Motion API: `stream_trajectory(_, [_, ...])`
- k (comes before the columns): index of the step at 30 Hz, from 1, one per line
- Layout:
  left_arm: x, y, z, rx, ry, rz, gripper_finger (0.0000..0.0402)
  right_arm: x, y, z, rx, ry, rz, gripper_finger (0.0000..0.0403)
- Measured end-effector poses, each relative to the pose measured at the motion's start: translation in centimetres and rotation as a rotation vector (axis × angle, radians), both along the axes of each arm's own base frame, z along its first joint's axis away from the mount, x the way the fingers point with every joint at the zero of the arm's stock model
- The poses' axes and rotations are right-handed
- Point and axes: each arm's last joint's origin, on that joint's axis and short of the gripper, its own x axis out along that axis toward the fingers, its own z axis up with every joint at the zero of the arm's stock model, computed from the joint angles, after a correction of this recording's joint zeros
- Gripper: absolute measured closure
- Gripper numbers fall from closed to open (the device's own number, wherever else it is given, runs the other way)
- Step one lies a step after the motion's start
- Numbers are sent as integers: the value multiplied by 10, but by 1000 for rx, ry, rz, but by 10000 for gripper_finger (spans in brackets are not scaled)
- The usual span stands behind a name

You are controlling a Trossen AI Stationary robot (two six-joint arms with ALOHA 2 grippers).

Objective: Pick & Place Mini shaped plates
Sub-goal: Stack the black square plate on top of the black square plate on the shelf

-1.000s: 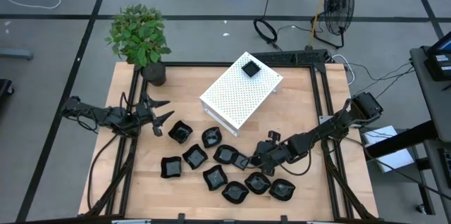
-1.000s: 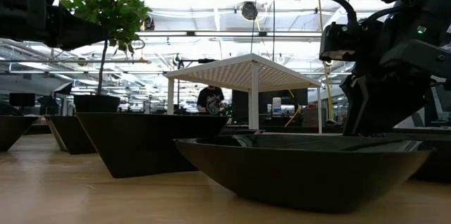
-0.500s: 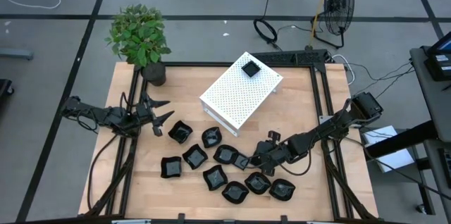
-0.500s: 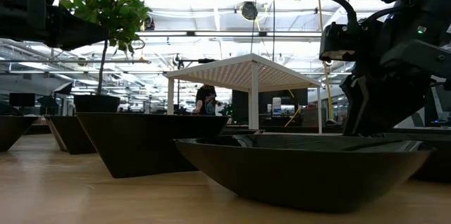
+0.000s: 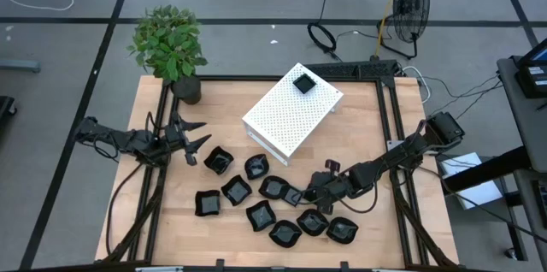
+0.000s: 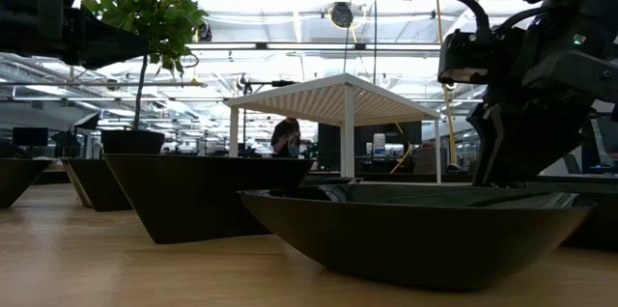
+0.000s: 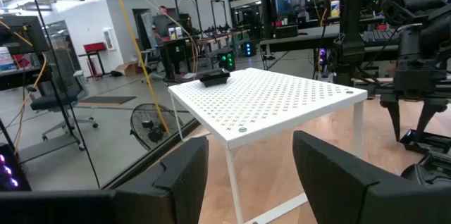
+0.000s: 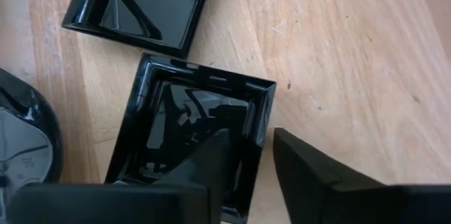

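Note:
Several glossy black mini shaped plates lie bottom-down on the wooden table near its front middle. My right gripper slants down over a small square plate among them, closing. One finger stands inside the plate, the other outside over the wood, with the plate's rim between them. My left gripper waits open and level at the table's left side. One more small plate rests on top of the white perforated box.
The white box stands in the far middle of the table. A potted plant is at the far left corner. Round-rimmed plates lie close to the right gripper on its near side. Bare wood shows to the right of the box.

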Motion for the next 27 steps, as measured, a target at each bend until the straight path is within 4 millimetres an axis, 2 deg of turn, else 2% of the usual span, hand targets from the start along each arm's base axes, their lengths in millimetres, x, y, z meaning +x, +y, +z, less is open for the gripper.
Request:
stream_trajectory(9, [0,0,0,0,1,0,190,0,0,0,-7,-3,7,394])
stream_trajectory(17, [0,0,0,0,0,0,190,-1,-1,4,-12,-6,32,393])
stream_trajectory(27, [0,0,0,0,0,0,190,-9,-9,52,12,-177,94,403])
